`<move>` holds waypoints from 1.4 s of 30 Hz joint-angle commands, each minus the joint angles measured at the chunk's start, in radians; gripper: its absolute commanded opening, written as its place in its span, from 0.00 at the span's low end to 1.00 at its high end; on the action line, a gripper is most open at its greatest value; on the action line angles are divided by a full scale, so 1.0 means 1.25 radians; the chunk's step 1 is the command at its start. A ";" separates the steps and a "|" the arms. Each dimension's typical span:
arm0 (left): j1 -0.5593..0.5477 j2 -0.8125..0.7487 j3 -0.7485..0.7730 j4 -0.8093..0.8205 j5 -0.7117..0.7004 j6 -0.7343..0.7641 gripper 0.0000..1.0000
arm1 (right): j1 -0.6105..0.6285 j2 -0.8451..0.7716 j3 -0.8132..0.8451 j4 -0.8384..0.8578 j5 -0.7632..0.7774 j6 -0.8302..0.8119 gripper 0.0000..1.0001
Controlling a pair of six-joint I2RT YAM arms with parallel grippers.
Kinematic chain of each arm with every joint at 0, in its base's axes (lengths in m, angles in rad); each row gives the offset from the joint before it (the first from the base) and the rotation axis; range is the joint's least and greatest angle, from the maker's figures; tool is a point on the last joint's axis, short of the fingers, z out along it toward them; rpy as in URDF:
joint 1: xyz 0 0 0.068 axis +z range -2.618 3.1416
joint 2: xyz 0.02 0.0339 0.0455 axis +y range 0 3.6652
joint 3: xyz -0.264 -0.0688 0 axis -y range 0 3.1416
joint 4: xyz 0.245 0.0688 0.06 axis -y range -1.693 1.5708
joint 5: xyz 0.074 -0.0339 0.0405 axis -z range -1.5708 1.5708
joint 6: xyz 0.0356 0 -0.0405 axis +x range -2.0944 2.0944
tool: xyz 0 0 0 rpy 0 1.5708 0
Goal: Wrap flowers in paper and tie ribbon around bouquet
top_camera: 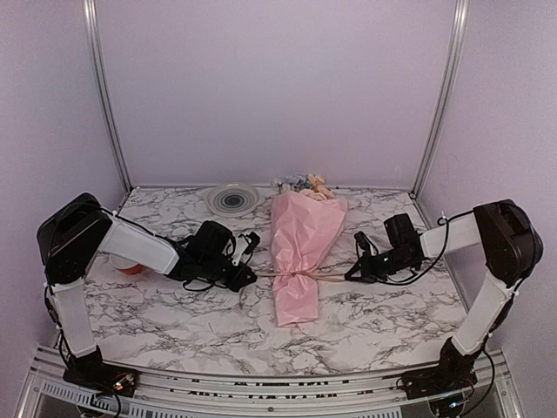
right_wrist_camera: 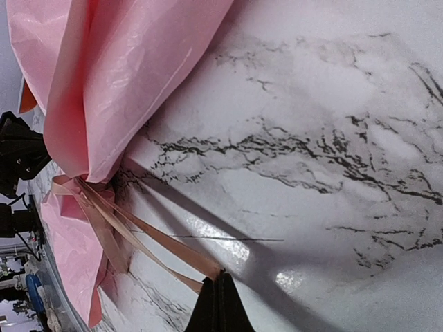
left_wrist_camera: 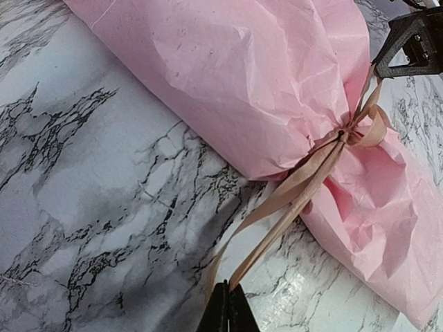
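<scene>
Surface: white marble-patterned table (top_camera: 174,322) with black veining.
Bouquet: cone-shaped pink paper bouquet (top_camera: 300,248) lies flat at mid-table between the two arms, its wide end toward the far wall and its narrow end toward the arm bases.
Flowers: pink, white and bluish blooms (top_camera: 300,184) show at the wide end, near the far edge.
Paper: thin light-pink wrapping paper (left_wrist_camera: 228,76), creased, is gathered tight at the waist and flares out again below it.
Ribbon: thin tan-beige ribbon (left_wrist_camera: 297,190) goes around the waist and is knotted there. Its strands run out to both sides, lifted off the table.
Left gripper (left_wrist_camera: 227,308): fingers pressed together, pinching two ribbon strands, near the bundle's left side.
Right gripper (right_wrist_camera: 218,301): fingers pressed together, pinching the ribbon strands on the right side.
Other items: round grey dish with concentric rings (top_camera: 232,199) sits at the far edge, just left of the blooms. A small orange-red object (top_camera: 130,266) is partly hidden under the left arm.
</scene>
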 commanded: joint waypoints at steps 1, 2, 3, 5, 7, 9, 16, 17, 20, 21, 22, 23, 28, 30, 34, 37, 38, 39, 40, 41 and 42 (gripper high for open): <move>0.026 -0.002 -0.038 -0.143 -0.092 0.010 0.00 | -0.065 0.018 -0.017 -0.046 0.096 -0.023 0.00; 0.021 -0.006 -0.040 -0.139 -0.088 0.018 0.00 | -0.065 0.014 -0.014 -0.047 0.093 -0.025 0.00; 0.013 -0.007 -0.037 -0.138 -0.085 0.024 0.00 | -0.066 0.007 -0.009 -0.048 0.088 -0.028 0.00; -0.005 -0.001 -0.024 -0.142 -0.074 0.033 0.00 | -0.065 -0.008 0.006 -0.054 0.070 -0.036 0.00; -0.027 0.005 -0.009 -0.147 -0.054 0.041 0.00 | -0.065 -0.016 0.025 -0.066 0.053 -0.045 0.07; -0.040 -0.009 -0.008 -0.140 -0.027 0.045 0.00 | -0.066 -0.022 0.036 -0.075 0.050 -0.050 0.17; -0.040 -0.153 -0.035 -0.136 -0.064 0.061 0.35 | -0.068 -0.110 0.045 -0.094 0.170 -0.028 0.49; -0.040 -0.175 -0.040 -0.127 -0.076 0.063 0.37 | -0.068 -0.136 0.043 -0.085 0.190 -0.022 0.55; -0.023 -0.232 -0.052 -0.092 -0.164 0.049 0.90 | -0.071 -0.216 0.042 -0.072 0.339 -0.005 0.67; -0.007 -0.240 -0.048 -0.084 -0.205 0.033 0.98 | -0.076 -0.242 0.042 -0.071 0.403 0.002 0.70; 0.011 -0.243 -0.040 -0.087 -0.250 0.015 0.99 | -0.087 -0.270 0.040 -0.068 0.456 0.008 0.72; 0.029 -0.243 -0.029 -0.093 -0.308 -0.004 0.99 | -0.105 -0.296 0.033 -0.053 0.494 0.012 0.73; 0.128 -0.270 -0.022 -0.091 -0.573 -0.059 0.99 | -0.239 -0.445 -0.091 0.140 0.572 0.039 0.81; 0.171 -0.284 -0.030 -0.086 -0.635 -0.078 0.99 | -0.273 -0.486 -0.147 0.222 0.611 0.051 0.85; 0.242 -0.305 -0.078 -0.041 -0.779 -0.075 0.99 | -0.290 -0.510 -0.215 0.324 0.641 0.028 0.89; 0.279 -0.320 -0.133 0.005 -0.857 -0.060 0.99 | -0.290 -0.481 -0.215 0.322 0.645 0.023 0.93; 0.291 -0.323 -0.148 0.017 -0.874 -0.061 0.99 | -0.290 -0.466 -0.213 0.319 0.640 0.022 0.94; 0.302 -0.325 -0.164 0.032 -0.886 -0.061 0.99 | -0.290 -0.453 -0.214 0.321 0.620 0.012 0.94; 0.312 -0.331 -0.167 0.030 -0.888 -0.073 0.99 | -0.290 -0.437 -0.216 0.331 0.592 -0.005 0.93; 0.319 -0.347 -0.191 0.035 -0.877 -0.079 0.99 | -0.290 -0.424 -0.219 0.338 0.566 -0.014 0.93; 0.323 -0.361 -0.207 0.054 -0.875 -0.077 0.99 | -0.290 -0.414 -0.223 0.346 0.543 -0.017 0.93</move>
